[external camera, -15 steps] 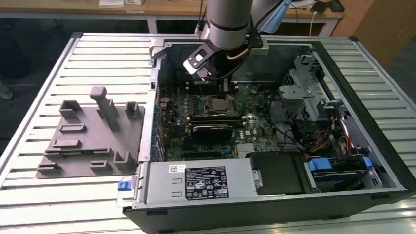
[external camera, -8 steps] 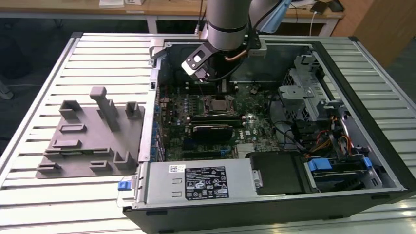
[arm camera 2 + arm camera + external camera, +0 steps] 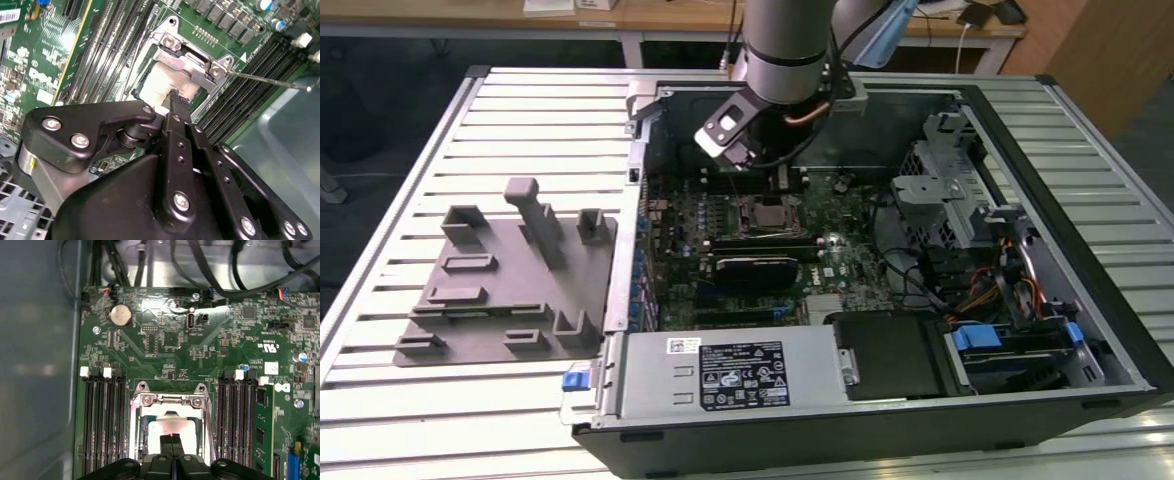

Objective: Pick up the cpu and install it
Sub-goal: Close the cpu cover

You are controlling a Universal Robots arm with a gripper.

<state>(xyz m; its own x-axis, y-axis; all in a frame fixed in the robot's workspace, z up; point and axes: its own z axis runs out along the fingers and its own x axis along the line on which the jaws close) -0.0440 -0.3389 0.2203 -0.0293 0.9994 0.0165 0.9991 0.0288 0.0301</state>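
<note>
Open computer case (image 3: pixel 854 432) on a slatted table (image 3: pixel 400 400), with the arm (image 3: pixel 787 50) reaching in above the socket (image 3: pixel 767 212). Around the socket, the motherboard (image 3: pixel 170 340), with memory slots (image 3: pixel 102 425) flanking the socket on both sides. Within the socket's metal frame (image 3: pixel 170 400), the cpu (image 3: pixel 165 426): pale, glossy, lying flat. Directly over the socket, the gripper (image 3: pixel 172 440), fingers (image 3: pixel 167 446) pressed together with nothing between them, tips at or just above the cpu's top; contact not resolvable. Judged light, rigid and thin, with a slick lid and fragile contacts beneath; best taken by two opposite edges and kept level.
</note>
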